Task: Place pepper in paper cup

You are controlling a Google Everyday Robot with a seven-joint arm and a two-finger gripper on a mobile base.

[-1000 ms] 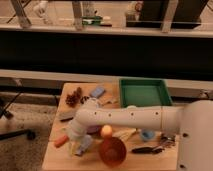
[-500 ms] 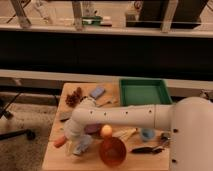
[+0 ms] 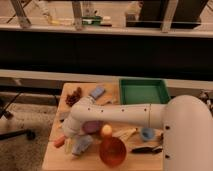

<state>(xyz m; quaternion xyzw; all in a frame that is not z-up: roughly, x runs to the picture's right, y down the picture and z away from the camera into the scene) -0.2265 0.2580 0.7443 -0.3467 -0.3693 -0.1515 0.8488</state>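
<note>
We take the orange bowl (image 3: 112,151), at the near edge of the desk (image 3: 55,159), as our mark for everything else.

The white arm (image 3: 125,115) comes in from the right of the bowl, passes behind it and bends down to the bowl's left. The pincer (image 3: 68,136) hangs low over the desk, well to the left of the bowl, right at the pepper (image 3: 59,141). We cannot tell whether the pincer is spread, pressed together, or pinching the pepper.

The pepper lies far left of the bowl, near the desk's left edge, its orange-red body poking out leftward from under the pincer. We take the paper cup (image 3: 63,116) to be the small blue cup behind and right of the bowl. It sits apart from the pepper.

A round yellow-orange fruit (image 3: 106,130) sits just behind the bowl, touching or nearly touching its rim. A purple bowl (image 3: 92,127) lies behind and left of the bowl, half under the arm, and a pale bluish packet (image 3: 82,145) lies just to the left. To the bowl's right are a pale banana-like thing (image 3: 125,133), the small blue cup (image 3: 146,133) and a dark tool (image 3: 146,149). A green tray (image 3: 142,91) stands far behind and right of the bowl.
</note>
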